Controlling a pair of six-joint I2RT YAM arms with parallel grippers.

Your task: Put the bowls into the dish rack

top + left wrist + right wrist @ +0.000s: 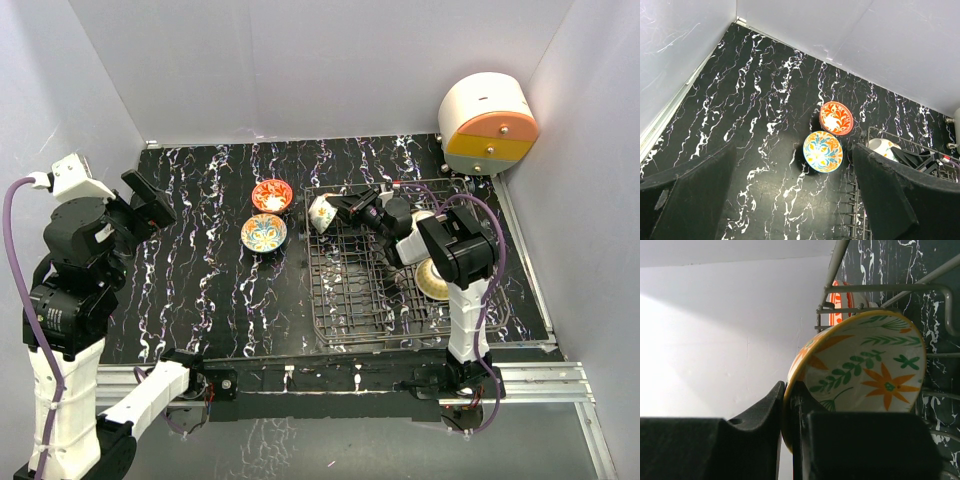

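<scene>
My right gripper (338,207) is shut on the rim of a cream bowl with orange flowers and green leaves (321,213), holding it tilted on edge at the far-left corner of the dark wire dish rack (345,300). In the right wrist view the fingers (789,390) pinch that bowl's (865,365) yellow rim. A red-orange bowl (271,195) and a yellow-blue bowl (264,233) sit upright on the table just left of the rack. Another cream bowl (433,280) stands in the rack, partly hidden by my right arm. My left gripper (152,203) is open and empty, high over the table's left side.
A white-orange-yellow round drawer unit (487,125) stands at the back right corner. White walls enclose the black marbled table (200,280). The left wrist view shows the red-orange bowl (836,118), the yellow-blue bowl (823,151) and the rack's left edge (860,200).
</scene>
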